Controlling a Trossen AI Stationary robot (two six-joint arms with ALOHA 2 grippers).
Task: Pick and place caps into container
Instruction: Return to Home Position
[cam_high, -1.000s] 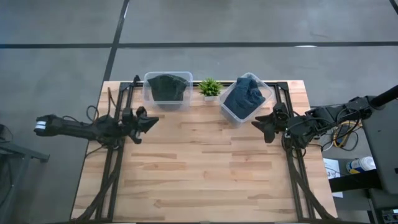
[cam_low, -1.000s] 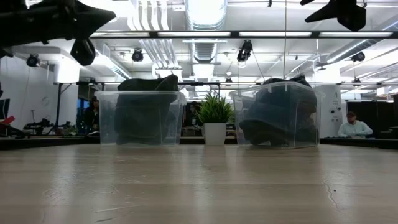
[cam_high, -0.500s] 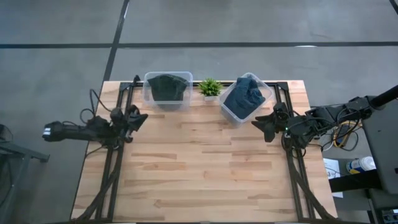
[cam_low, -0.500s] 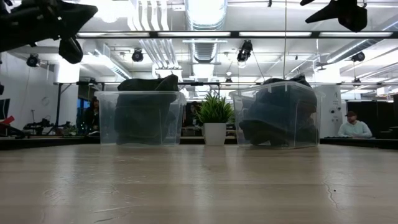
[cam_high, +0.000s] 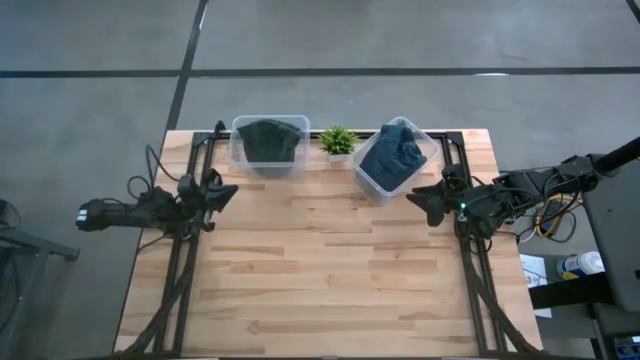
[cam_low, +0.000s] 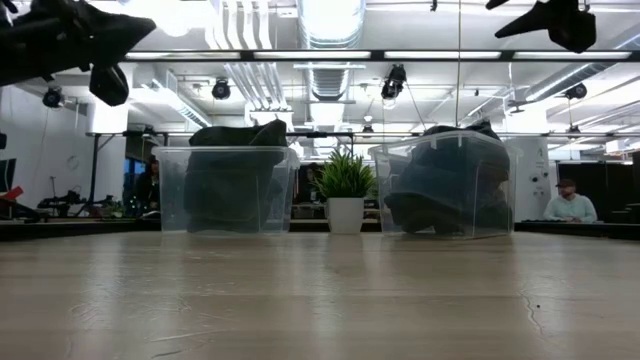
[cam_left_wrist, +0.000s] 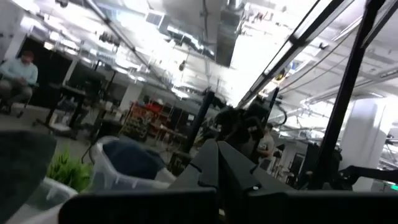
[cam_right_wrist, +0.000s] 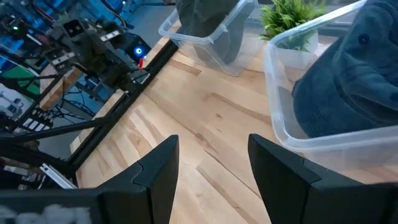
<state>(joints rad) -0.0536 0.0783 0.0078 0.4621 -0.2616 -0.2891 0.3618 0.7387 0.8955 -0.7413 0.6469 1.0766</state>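
Observation:
Dark olive caps (cam_high: 268, 138) fill the clear left container (cam_high: 240, 150) at the table's far edge. Slate-blue caps (cam_high: 398, 152) heap above the rim of the clear right container (cam_high: 372, 178), which stands turned at an angle. In the low view both piles (cam_low: 235, 175) (cam_low: 445, 185) show through the walls. My left gripper (cam_high: 228, 189) hovers shut above the table's left side, nearer than the olive container. My right gripper (cam_high: 412, 201) hovers open beside the blue container; its wrist view shows empty fingers (cam_right_wrist: 158, 168) over bare wood and the blue caps (cam_right_wrist: 354, 74).
A small potted plant (cam_high: 338, 141) stands between the two containers. Black frame rails (cam_high: 180, 270) (cam_high: 475, 280) run along the table's left and right sides. Bare wood (cam_high: 330, 270) spans the middle and near half. A person (cam_low: 570, 203) sits in the room beyond.
My left arm has drawn back toward the table's left edge, carrying its gripper away from the olive container and slightly down in the low view. The right arm, both containers and the caps have stayed where they were.

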